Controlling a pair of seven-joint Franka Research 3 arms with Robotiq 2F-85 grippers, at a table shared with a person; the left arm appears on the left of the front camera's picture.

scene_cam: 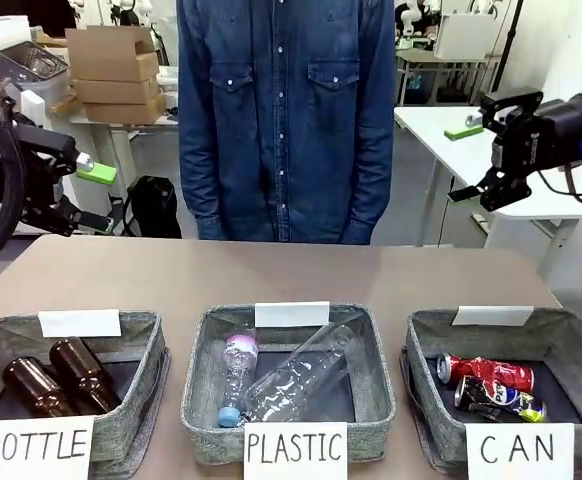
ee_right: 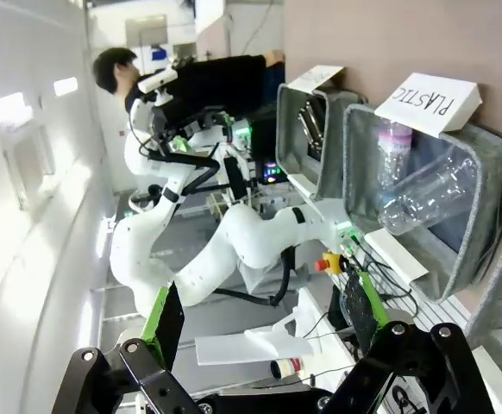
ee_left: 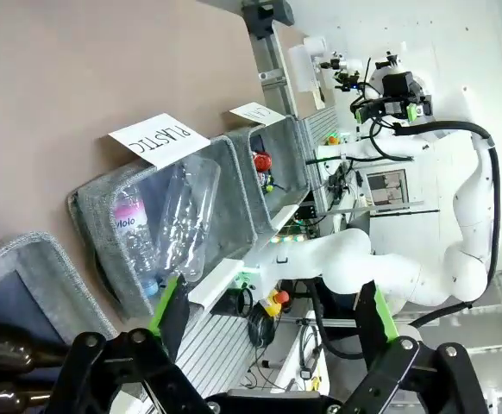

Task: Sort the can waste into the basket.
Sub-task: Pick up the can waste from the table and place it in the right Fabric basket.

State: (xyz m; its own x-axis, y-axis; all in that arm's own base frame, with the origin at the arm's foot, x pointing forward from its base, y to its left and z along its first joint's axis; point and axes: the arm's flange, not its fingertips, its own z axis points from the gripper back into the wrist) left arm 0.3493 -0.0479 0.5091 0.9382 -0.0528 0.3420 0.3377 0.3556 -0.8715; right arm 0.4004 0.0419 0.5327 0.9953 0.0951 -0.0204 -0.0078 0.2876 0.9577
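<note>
You have both cans down in the CAN basket (scene_cam: 423, 345) at the table's right end — the red can (scene_cam: 487, 371) lies on its side toward the far wall, and the dark can (scene_cam: 499, 400) with yellow-green marks lies just in front of it, touching or nearly so. Your left gripper (scene_cam: 66, 190) hangs raised at the left edge, above and behind the BOTTLE basket (scene_cam: 139, 345); in its wrist view the green-padded fingers (ee_left: 172, 310) stand well apart with nothing between them. Your right gripper (scene_cam: 498, 150) is up high on the right, clear of the table, its fingers (ee_right: 166, 326) also spread and empty. The PLASTIC basket (scene_cam: 376, 375) sits in the middle with clear bottles (scene_cam: 296, 380) inside — the person (scene_cam: 286, 120) stands behind the table.
</note>
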